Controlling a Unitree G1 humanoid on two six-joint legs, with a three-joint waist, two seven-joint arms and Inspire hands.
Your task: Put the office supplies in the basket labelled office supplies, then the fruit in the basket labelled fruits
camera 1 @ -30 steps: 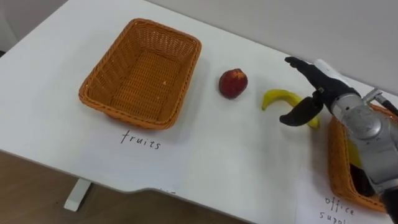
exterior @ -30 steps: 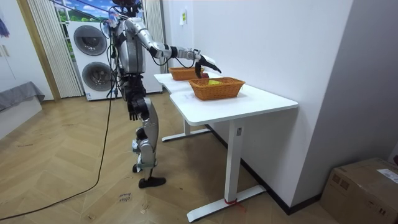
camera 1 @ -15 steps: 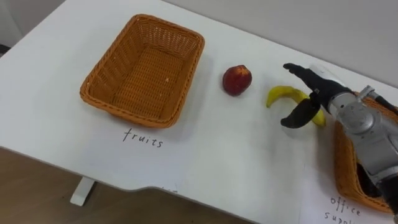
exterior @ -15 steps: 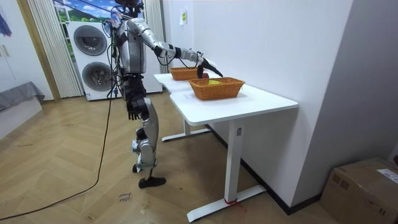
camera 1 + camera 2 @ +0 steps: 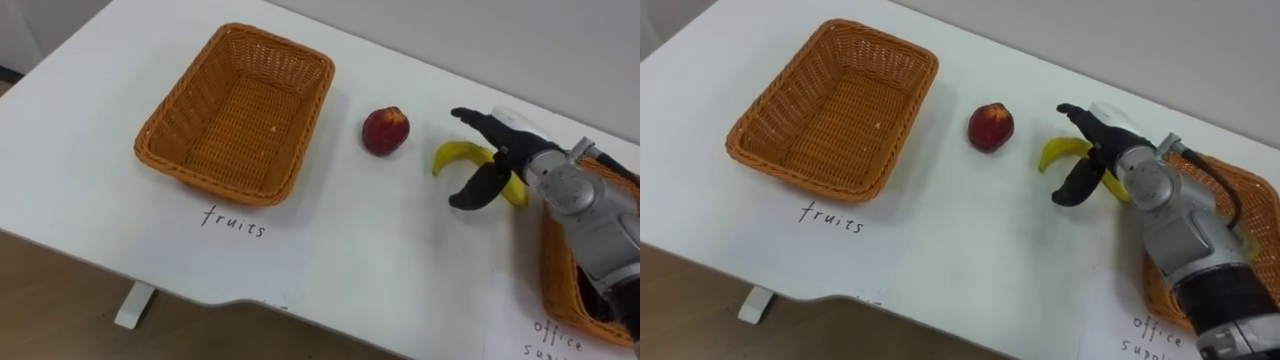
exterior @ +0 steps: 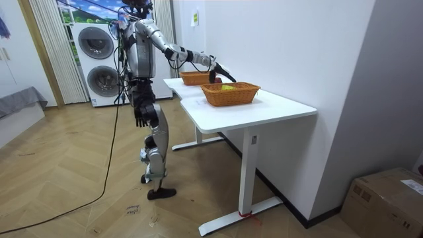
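The table (image 5: 380, 250) is plain white. The fruit basket (image 5: 235, 115) and the office basket (image 5: 555, 270) are orange-brown woven wicker. The round fruit (image 5: 385, 130) is deep red, the banana (image 5: 458, 155) yellow. The robot hand (image 5: 482, 185) is black, with a silver-grey wrist.

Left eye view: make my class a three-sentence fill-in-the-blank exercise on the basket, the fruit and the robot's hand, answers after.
The wicker basket at left is ____. The round ____ fruit lies between that basket and the banana. At the banana, the right hand is ____, gripping nothing.
Missing: empty; red; open.
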